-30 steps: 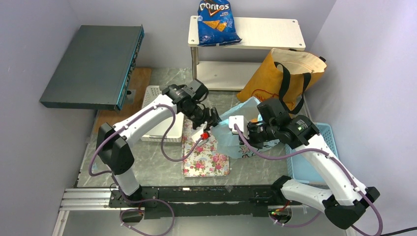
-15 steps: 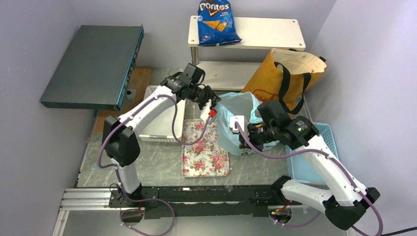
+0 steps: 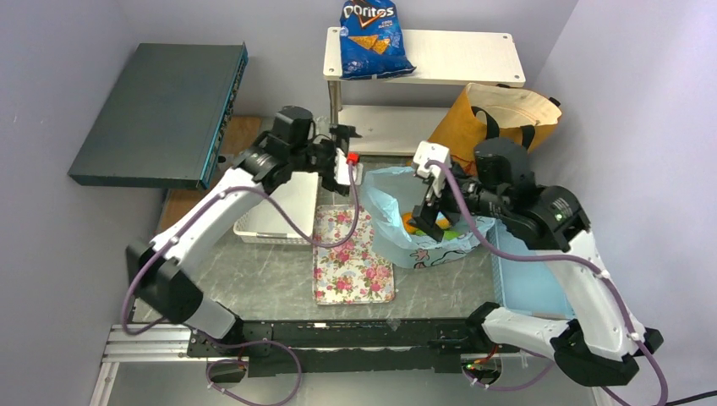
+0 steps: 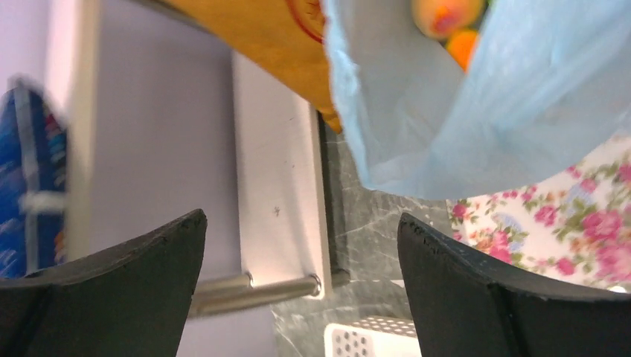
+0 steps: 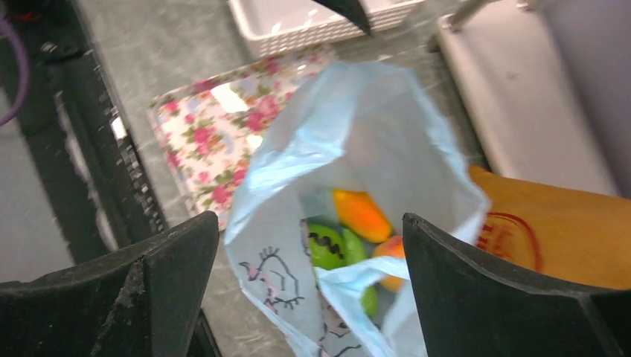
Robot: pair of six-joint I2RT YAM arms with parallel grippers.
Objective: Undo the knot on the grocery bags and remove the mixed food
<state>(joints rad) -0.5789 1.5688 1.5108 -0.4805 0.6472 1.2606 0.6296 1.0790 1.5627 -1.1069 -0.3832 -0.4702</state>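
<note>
The light-blue plastic bag [image 3: 397, 224] stands with its mouth wide open beside the floral tray; no knot shows on it. Inside lie an orange-yellow mango [image 5: 361, 212], a green round fruit [image 5: 324, 246], a long green vegetable [image 5: 354, 248] and an orange round fruit [image 5: 388, 249]. My right gripper [image 3: 427, 216] [image 5: 311, 219] hovers open right over the bag's mouth, holding nothing. Open and empty too, my left gripper [image 3: 349, 173] [image 4: 301, 223] hangs left of the bag, near the shelf leg. The orange-tan tote [image 3: 499, 127] with black straps [image 3: 493, 139] leans behind the bag.
A floral tray [image 3: 351, 266] lies in front of the left gripper, a white basket [image 3: 279, 207] to its left. A blue basket [image 3: 524, 283] sits at the right. The white shelf [image 3: 448, 55] at the back carries a blue Doritos bag [image 3: 372, 38]. A dark panel [image 3: 161, 110] stands far left.
Both grippers were shut at the blue bag's top and have sprung open and pulled away, the left toward the shelf, the right upward. The bag's mouth now gapes and fruit shows.
</note>
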